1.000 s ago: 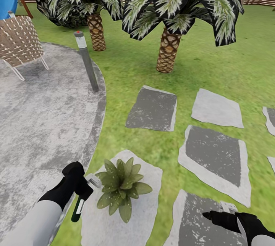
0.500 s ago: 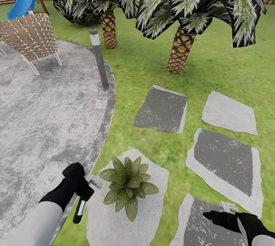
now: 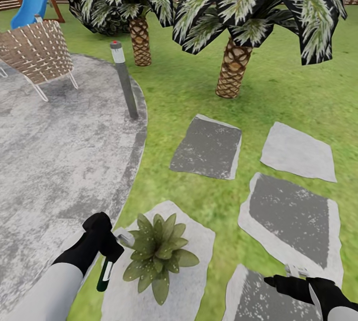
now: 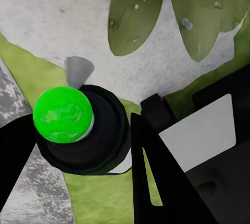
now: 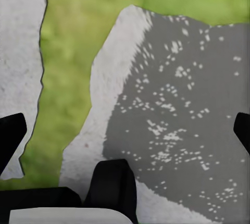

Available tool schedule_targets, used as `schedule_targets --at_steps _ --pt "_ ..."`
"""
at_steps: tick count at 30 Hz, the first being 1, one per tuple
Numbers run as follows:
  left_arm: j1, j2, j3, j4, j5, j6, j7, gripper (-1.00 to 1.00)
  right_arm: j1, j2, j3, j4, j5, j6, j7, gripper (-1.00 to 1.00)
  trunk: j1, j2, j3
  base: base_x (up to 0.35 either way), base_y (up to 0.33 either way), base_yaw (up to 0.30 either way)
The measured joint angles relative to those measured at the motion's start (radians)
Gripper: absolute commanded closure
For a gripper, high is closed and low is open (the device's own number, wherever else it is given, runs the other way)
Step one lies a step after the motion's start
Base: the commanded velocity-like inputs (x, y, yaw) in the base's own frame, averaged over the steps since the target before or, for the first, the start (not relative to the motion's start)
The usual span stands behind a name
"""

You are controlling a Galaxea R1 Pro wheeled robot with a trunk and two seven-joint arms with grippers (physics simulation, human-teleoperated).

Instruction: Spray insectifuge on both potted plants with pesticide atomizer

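One plant (image 3: 158, 256) sits on a pale stone (image 3: 194, 281) by the patio (image 3: 54, 161). My left arm reaches forward and low, and its gripper (image 3: 107, 246) is closed around the sprayer (image 3: 110, 260) — white nozzle right next to the leaves, dark bottle hanging down. My right arm reaches in low over a darker stone (image 3: 258, 298) — its gripper (image 3: 286, 281) holds nothing, fingers spread wide apart.
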Motion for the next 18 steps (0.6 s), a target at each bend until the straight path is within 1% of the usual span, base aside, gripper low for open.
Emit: schedule_targets --at_steps 12,18 --pt "0.0 0.0 0.001 0.001 0.001 0.0 0.0 1.0 0.0 0.0 0.0 0.0 0.0 0.0 -0.001 -1.0 0.0 0.0 -0.006 0.001 -0.008 0.212" --pt "0.0 0.0 0.002 0.002 0.001 0.0 0.0 1.0 0.0 0.001 0.0 -0.001 0.0 0.001 0.0 -1.0 0.0 0.0 -0.007 0.0 -0.267 0.027"
